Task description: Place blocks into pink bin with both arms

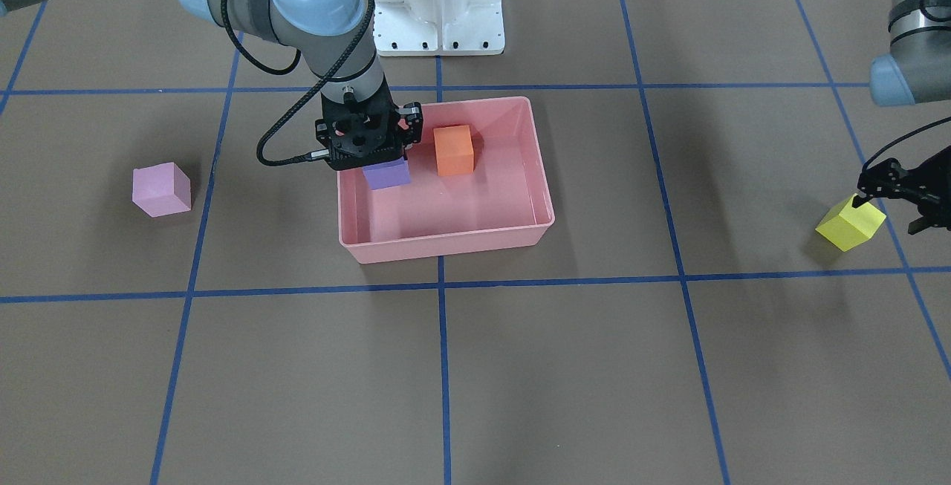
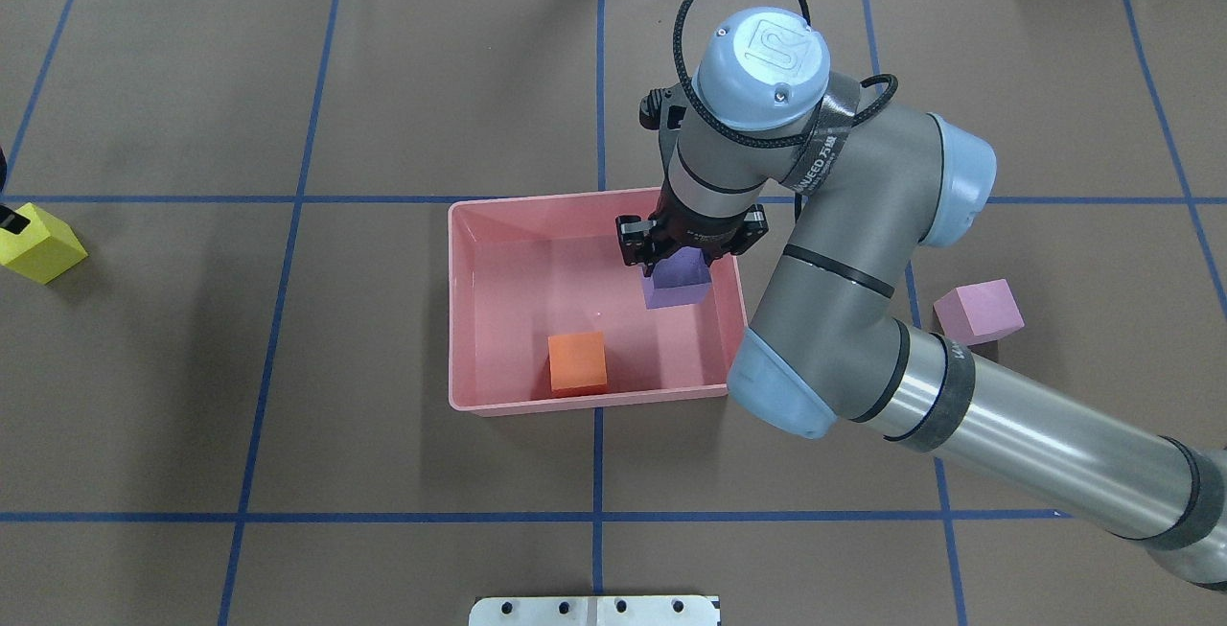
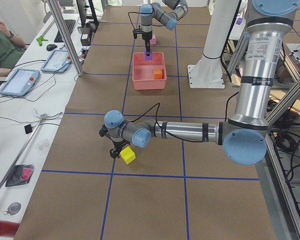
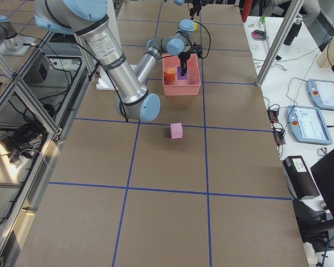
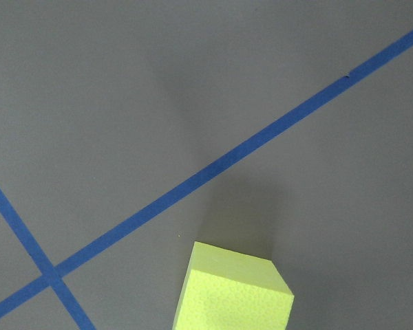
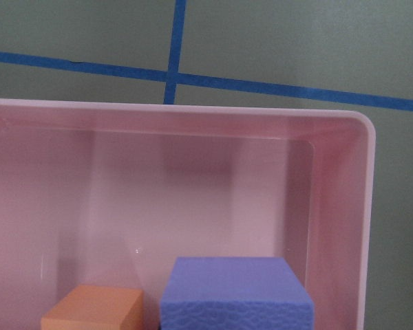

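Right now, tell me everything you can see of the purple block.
The purple block is a small matte cube with a fine foam-like grain, sharp edges and no marks. It is upright, its top under the right tool, which grips it from above. It is within the pink bin's walls, towards the right arm's side, apart from the orange block. Its base is clear of the bin floor.

- Four blocks: orange block, purple block, light pink block, yellow block.
- One pink bin.
- Two arms: left arm, right arm.
- One white stand.
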Robot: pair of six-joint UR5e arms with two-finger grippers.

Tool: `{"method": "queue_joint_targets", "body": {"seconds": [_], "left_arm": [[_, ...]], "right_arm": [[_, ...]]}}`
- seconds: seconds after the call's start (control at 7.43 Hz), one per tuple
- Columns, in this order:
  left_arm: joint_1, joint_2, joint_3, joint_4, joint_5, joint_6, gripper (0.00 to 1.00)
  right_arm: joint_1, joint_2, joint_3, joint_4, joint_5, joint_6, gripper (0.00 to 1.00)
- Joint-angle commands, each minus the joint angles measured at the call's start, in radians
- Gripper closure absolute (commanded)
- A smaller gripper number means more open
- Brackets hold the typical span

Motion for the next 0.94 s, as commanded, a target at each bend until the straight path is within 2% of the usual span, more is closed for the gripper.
{"method": "queue_joint_targets", "body": {"seconds": [0.0,0.4,0.54,0.67,0.81], "left_arm": [[0.002,0.001,0.048,-0.081,0.0,-0.051,0.0],[0.002,0.001,0.034,-0.085,-0.001,-0.085,0.0],[0.003,0.002,0.033,-0.093,-0.003,-0.099,0.0],[0.005,0.008,0.036,-0.102,-0.001,-0.099,0.0],[0.005,0.016,0.034,-0.117,-0.003,-0.1,0.0]], "right_arm": [[-0.007,-0.001,-0.003,0.029,0.0,0.037,0.61],[-0.007,-0.004,-0.001,0.029,0.0,0.035,0.61],[-0.007,-0.007,-0.001,0.029,0.0,0.035,0.49],[-0.007,-0.007,-0.001,0.029,0.0,0.035,0.14],[-0.007,-0.006,0.0,0.029,0.0,0.037,0.02]]}}
